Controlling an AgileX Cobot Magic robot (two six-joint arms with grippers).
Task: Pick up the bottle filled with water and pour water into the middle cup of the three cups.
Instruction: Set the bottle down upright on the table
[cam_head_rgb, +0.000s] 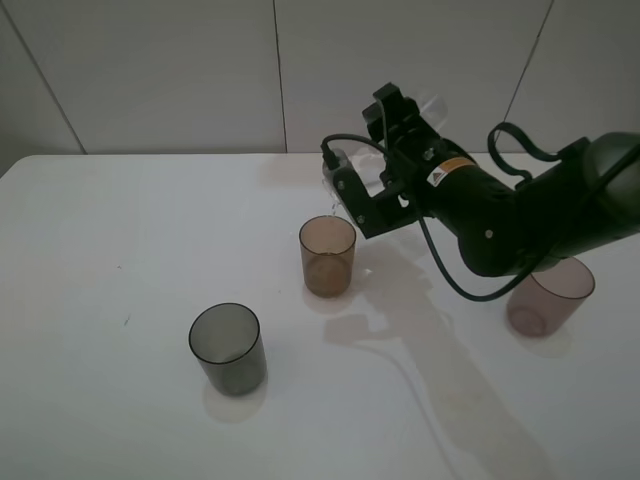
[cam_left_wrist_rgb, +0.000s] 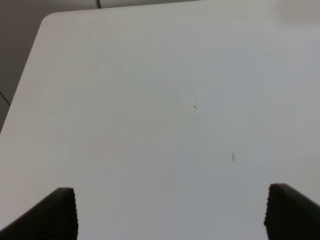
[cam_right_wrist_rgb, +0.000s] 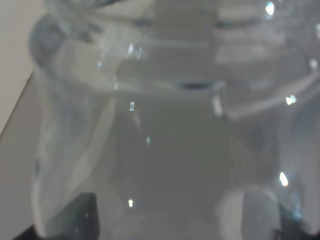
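Observation:
My right gripper is shut on the clear bottle and holds it tipped on its side, neck pointing left and down, just above the rim of the amber-brown middle cup. A thin thread of water seems to fall from the neck towards that cup. In the right wrist view the bottle fills the frame between the dark fingers. The dark grey cup stands front left and the mauve-pink cup at the right, partly behind my right arm. My left gripper is open and empty over bare table.
The white table carries only the three cups. A white wall stands behind its far edge. The left wrist view shows the table's rounded far corner. The left arm is out of the exterior view.

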